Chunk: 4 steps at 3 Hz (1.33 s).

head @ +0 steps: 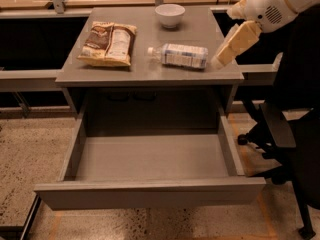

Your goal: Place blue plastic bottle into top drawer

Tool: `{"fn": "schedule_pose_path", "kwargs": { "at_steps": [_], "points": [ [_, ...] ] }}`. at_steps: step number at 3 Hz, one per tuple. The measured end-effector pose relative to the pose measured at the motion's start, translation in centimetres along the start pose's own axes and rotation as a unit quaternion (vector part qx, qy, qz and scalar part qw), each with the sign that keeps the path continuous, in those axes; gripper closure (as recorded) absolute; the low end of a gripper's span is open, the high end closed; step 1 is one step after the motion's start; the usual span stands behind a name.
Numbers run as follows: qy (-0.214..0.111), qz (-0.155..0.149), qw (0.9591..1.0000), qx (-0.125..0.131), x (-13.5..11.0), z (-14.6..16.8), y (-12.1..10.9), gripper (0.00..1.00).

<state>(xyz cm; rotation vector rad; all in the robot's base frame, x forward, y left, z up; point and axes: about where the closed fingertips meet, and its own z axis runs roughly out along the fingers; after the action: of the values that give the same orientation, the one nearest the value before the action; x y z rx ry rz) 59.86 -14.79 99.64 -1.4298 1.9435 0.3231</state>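
The blue plastic bottle (179,55) lies on its side on the grey desk top (150,69), cap pointing left, right of centre. The top drawer (150,159) is pulled fully open below the desk top, and nothing lies in it. My gripper (220,61) hangs at the end of the cream-coloured arm coming in from the upper right. Its tip is to the right of the bottle's base, high over the desk's right edge. It holds nothing.
A brown-and-yellow snack bag (108,43) lies on the left of the desk top. A white bowl (169,15) stands at the back centre. A black office chair (290,134) stands to the right of the drawer. Black shelving flanks the desk.
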Motion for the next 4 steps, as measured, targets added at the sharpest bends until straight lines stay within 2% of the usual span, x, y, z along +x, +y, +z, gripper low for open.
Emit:
{"fn": "schedule_pose_path", "kwargs": {
  "at_steps": [1, 2, 3, 4],
  "points": [
    [-0.045, 0.025, 0.9987, 0.003, 0.2, 4.6, -2.9, 0.0],
    [-0.068, 0.035, 0.9971, 0.002, 0.7, 8.7, -6.5, 0.0],
    [-0.072, 0.038, 0.9967, 0.002, 1.0, 9.3, -7.2, 0.0],
    [-0.068, 0.057, 0.996, -0.008, 1.8, 10.3, -6.5, 0.0]
  ]
}}
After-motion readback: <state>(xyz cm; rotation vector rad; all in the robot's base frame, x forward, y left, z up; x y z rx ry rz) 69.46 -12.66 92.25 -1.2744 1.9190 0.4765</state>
